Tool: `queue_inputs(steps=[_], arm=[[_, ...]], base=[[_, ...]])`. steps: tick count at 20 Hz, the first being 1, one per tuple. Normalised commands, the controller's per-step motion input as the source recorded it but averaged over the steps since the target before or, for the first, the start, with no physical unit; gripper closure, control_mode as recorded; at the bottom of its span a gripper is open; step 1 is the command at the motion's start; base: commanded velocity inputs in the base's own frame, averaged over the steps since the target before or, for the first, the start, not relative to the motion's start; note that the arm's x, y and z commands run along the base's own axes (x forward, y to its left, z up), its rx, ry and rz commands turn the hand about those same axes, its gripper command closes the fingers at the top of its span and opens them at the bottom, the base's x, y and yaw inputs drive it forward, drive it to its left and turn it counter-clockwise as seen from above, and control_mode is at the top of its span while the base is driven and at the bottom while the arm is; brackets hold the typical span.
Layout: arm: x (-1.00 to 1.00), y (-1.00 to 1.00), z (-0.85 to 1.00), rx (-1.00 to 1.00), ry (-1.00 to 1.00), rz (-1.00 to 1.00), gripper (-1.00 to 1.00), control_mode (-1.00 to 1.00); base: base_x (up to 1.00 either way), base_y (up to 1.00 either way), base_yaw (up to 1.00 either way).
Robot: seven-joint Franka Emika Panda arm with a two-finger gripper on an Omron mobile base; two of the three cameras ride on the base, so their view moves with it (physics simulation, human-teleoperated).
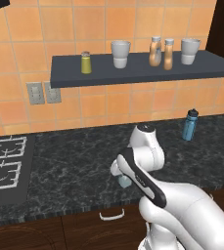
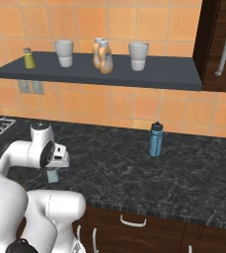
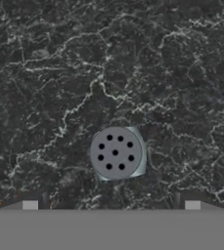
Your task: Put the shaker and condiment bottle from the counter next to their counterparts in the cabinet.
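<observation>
Gripper (image 3: 111,204) hangs wide open straight above the shaker (image 3: 116,153) near the counter's (image 3: 59,73) front edge, apparently lined up to grasp it.

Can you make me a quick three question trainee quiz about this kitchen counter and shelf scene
1. True or false: the shaker stands upright on the counter, directly below the open gripper.
2. Which item stands on the counter near the tiled wall? A) blue bottle B) grey cup C) yellow-green shaker
3. Fill in: the condiment bottle already stands on the cabinet beside the ____ orange bottle.

Key: 1 true. 2 A, the blue bottle. 3 curvy, the curvy orange bottle.
</observation>
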Motion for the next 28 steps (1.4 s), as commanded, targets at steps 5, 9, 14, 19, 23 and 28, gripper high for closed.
queue_inputs(steps=[5, 9, 14, 19, 23, 28], arm=[[0.00, 0.00, -0.28, 0.00, 0.00, -0.06, -1.00, -1.00], [0.05, 0.00, -0.16, 0.00, 0.00, -0.09, -1.00, -1.00], [0.12, 0.00, -0.13, 0.00, 0.00, -0.11, -1.00, -1.00], [0.12, 0.00, -0.14, 0.00, 0.00, -0.10, -1.00, -1.00], [0.01, 0.00, -0.16, 0.00, 0.00, -0.05, -1.00, -1.00], [0.00, 0.07, -0.30, 0.00, 0.06, -0.05, -1.00, -1.00]], base=[[0.00, 0.00, 0.00], [0.00, 0.00, 0.00], [0.00, 0.00, 0.00], [0.00, 0.00, 0.00], [0.00, 0.00, 0.00], [0.00, 0.00, 0.00]])
